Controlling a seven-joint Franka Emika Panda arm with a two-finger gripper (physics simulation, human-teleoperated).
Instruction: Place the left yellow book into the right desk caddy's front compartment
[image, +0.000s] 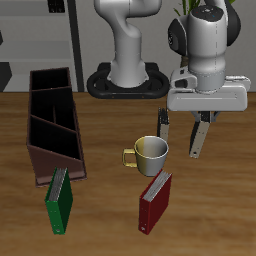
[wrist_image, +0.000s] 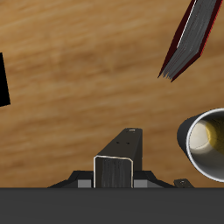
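Hand hangs above the worktop with its fingers pressed close on the upper end of the left yellow book. The book hangs nearly upright below them and looks clear of the surface, though contact is hard to judge. In the wrist view the book shows as a greyish slab with a pale edge, right under the camera. The book is just beside the mug and behind the red book, well apart from the right desk caddy across the worktop. A thin dark upright book stands behind the mug. A green book stands in front of the caddy's near end. The step looks like carrying the book over to the caddy. To do it well, raise the book so its lower end clears the mug rim and caddy wall, and hold the pinch firm because the book may swing. The target is probably the section nearest the table's front edge. Line the book's thin edge up with the slanted partitions before lowering, and go down slowly and centred in the slot. Let go only once it is well inside, and watch the green book near that wall.
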